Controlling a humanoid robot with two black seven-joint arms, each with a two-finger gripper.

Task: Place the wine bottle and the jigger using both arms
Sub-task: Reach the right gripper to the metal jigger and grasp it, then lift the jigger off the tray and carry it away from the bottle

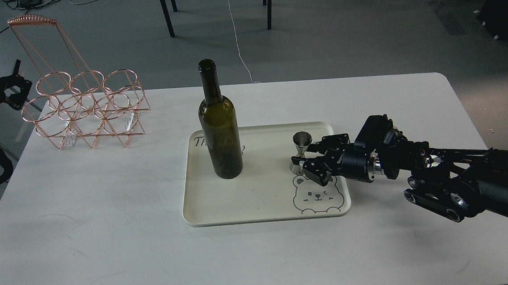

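The wine bottle (220,131) stands upright on the left part of a cream tray (262,198). The jigger (301,140) stands upright on the tray's right part, just above a bear drawing. My right gripper (305,153) reaches in from the right at tray height, partly closed, with one finger in front of the jigger's lower cone and one behind its waist; I cannot tell whether they touch it. My left gripper (16,85) is at the far left edge beside the wire rack, off the table, open and empty.
A copper wire bottle rack (86,111) with a tall handle stands at the table's back left. The white table (108,237) carries only the rack and the tray. Chair legs and cables lie on the floor behind.
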